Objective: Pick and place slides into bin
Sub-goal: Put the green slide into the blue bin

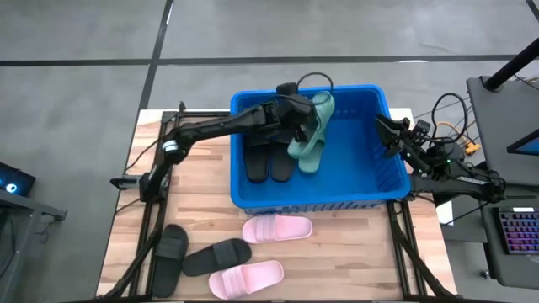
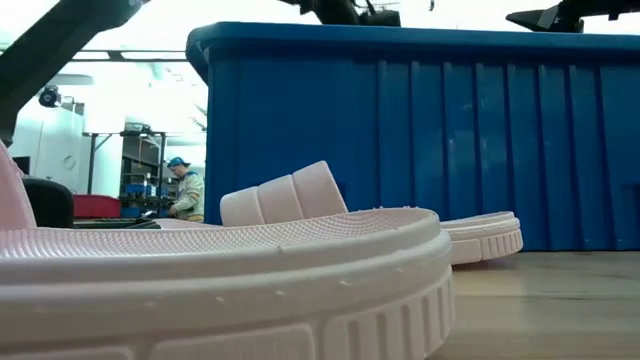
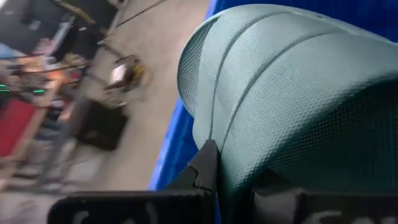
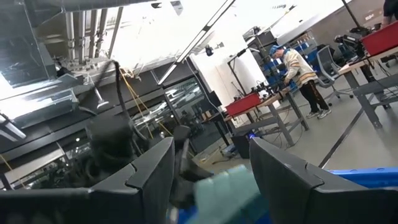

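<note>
The blue bin (image 1: 370, 181) stands mid-table and holds two black slides (image 1: 269, 160) lying side by side on its floor. My left gripper (image 1: 299, 114) reaches over the bin's far left part and is shut on a pale green slide (image 1: 312, 139), which fills the left wrist view (image 3: 298, 93). My right gripper (image 1: 389, 130) waits open and empty at the bin's right rim. Two pale pink slides (image 1: 278, 228) (image 1: 246, 279) and two black slides (image 1: 217, 255) (image 1: 168, 259) lie sole-down on the table in front of the bin. My left gripper holds the green slide near its upper end (image 3: 249, 155), pinched between the two fingers, of which one (image 3: 205, 168) shows against the slide's edge. The fingers come level from the table's left. The slide hangs tilted below them inside the bin; whether its lower end (image 1: 307, 164) touches the floor I cannot tell.
The bin's right half (image 1: 362, 151) is bare floor. In the low view the near pink slide (image 2: 220, 290) fills the foreground, with the other pink slide (image 2: 300, 200) in front of the bin's wall (image 2: 420, 140). A person stands far behind the table (image 2: 185, 190).
</note>
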### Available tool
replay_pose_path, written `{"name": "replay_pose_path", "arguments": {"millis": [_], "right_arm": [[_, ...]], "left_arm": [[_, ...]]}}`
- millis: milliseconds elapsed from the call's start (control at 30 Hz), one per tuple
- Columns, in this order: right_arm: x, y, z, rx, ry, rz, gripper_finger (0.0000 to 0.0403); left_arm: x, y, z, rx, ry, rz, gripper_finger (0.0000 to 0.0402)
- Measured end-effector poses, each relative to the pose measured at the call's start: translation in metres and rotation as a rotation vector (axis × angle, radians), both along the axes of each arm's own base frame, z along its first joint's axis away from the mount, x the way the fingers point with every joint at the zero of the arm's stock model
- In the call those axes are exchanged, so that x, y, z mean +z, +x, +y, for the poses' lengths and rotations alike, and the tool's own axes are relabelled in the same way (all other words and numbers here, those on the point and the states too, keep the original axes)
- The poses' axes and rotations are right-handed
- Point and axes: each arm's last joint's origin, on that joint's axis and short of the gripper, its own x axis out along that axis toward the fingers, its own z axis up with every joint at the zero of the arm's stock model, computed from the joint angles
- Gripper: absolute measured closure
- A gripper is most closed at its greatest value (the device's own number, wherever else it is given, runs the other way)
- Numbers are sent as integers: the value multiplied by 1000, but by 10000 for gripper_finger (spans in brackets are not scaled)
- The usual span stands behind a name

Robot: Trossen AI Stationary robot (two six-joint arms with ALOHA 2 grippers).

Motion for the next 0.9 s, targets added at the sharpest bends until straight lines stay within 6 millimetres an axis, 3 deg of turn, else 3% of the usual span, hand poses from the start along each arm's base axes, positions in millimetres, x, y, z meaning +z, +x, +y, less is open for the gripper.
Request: {"name": "replay_pose_path", "arguments": {"millis": [133,367,567,900], "right_arm": [[1,0,0,0,-1,-6,202],[9,-4,1,0,-14,-108,202],[10,-5,1,13,5,-140,202],[10,-5,1,23,24,-155,202]], "left_arm": [[-19,14,1,2,37,29,401],[3,33,-14,-61,49,-207,401],[-2,39,-20,-139,6,-231,401],[-49,39,-9,75,108,18,401]]}}
